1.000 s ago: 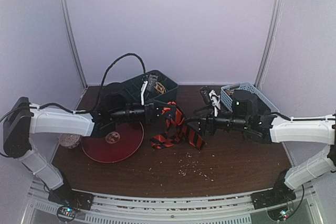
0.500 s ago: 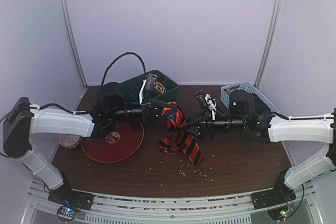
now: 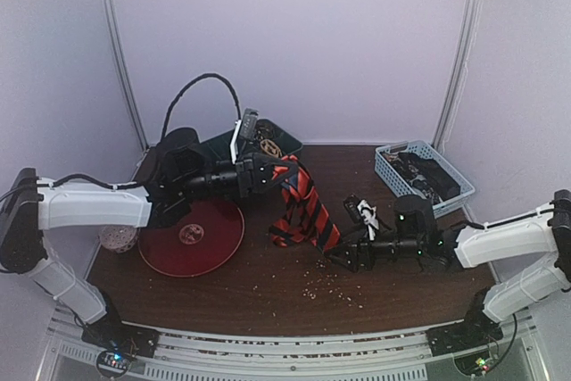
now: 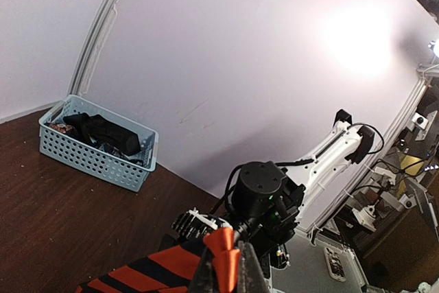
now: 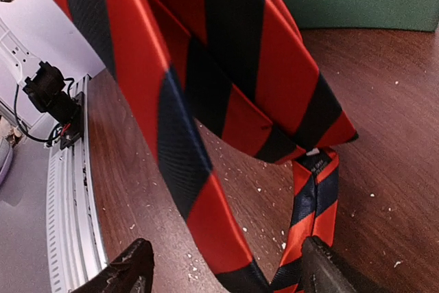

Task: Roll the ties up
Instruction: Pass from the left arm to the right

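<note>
**A:** Which step was in hand?

**B:** The start of the roll, by my reading. The left end effector [image 3: 284, 169] was clenched on the striped tie [image 3: 302, 211] and held it up above the surface [image 3: 401, 296]. The band hung in loose folds near the middle, just right of the red disc [image 3: 214, 229]. Nothing was coiled yet.

**A:** And the other arm?

**B:** The right end effector [image 3: 342, 258] sat low beside the tie's lower end, released. Its wrist view showed the fingers [image 5: 130, 271] spread wide, with the cloth hanging between and beyond them and neither one touching it.

**A:** What did the next move call for?

**B:** I judged it needed a grip on the free lower part, so the tie could be drawn straight before winding. The folds overlapped, so it would have had to pick out a single layer.

**A:** What couldn't you make out?

**B:** Whether the tie's tip rested on the wood or hung just clear of it. The left wrist view showed its own fingertips at the bottom edge, closed on the pinched orange fold. The blue basket [image 3: 419, 176] held dark bundles, perhaps more ties, but I couldn't tell. The green tray [image 3: 268, 142] had something tan in it, too small to name.
</note>
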Controlling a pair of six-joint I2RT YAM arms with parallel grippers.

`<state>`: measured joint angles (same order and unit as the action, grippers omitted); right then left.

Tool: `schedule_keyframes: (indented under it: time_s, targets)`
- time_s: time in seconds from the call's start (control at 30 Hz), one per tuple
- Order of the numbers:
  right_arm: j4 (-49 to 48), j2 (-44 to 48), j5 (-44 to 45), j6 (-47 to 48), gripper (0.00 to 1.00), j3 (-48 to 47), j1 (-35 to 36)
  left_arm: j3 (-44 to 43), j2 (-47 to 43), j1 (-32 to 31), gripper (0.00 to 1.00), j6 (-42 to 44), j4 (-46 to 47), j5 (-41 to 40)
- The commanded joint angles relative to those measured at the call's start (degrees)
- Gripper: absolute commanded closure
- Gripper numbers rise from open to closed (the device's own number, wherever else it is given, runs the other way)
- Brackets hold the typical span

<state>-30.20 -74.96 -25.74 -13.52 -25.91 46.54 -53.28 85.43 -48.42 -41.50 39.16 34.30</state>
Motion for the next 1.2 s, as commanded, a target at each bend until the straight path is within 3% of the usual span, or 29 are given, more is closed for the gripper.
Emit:
schedule_keyframes:
  time_s: [0.0,0.1,0.13,0.2,0.3,0.5,0.6,0.7,0.9,1.07,1.17]
  targets:
    - [-7.21,-2.21,2.91,0.25,0.27,0.63,0.3,-1.44,-2.03,0.13,1.0,1.31,1.01,-1.91]
    - [-5.96,-2.81,3.83,1.31,0.32,0.2,0.31,-0.69,-2.65,0.13,1.0,1.41,1.09,-3.36]
    - [-5.74,-2.76,4.04,1.52,0.38,0.12,0.3,-0.41,-2.86,0.17,1.0,1.36,1.12,-3.77]
    - [-4.16,-1.99,6.24,1.46,0.7,-0.33,0.34,-0.05,-3.22,0.24,1.0,1.55,1.06,-4.63]
    - [3.04,0.74,11.68,0.14,0.99,-2.16,0.16,-0.16,-3.59,0.43,1.0,3.12,-1.48,-7.53]
    - [32.24,9.7,16.67,-7.49,1.0,-12.04,0.21,-2.39,-2.9,0.86,1.0,10.36,-13.54,-16.81]
    - [35.73,15.49,16.06,-10.69,1.0,-12.39,0.22,-2.39,-1.82,0.88,1.0,10.67,-16.06,-18.76]
    - [38.86,19.8,17.05,-12.7,1.0,-13.88,0.26,-1.31,-0.51,0.8,0.99,6.64,-12.55,-16.18]
    - [52.15,25.43,29.57,-12.07,1.0,-23.82,0.23,2.87,1.29,0.68,0.72,-1.62,-3.69,-10.68]
    - [65.62,22.93,39.76,-11.3,1.0,-30.28,0.13,5.31,3.75,0.7,0.5,-1.53,-7.98,-13.51]
    - [76.83,18.74,46.89,-14.55,1.0,-35.56,0.13,5.06,4.71,0.7,0.45,0.56,-12.69,-14.75]
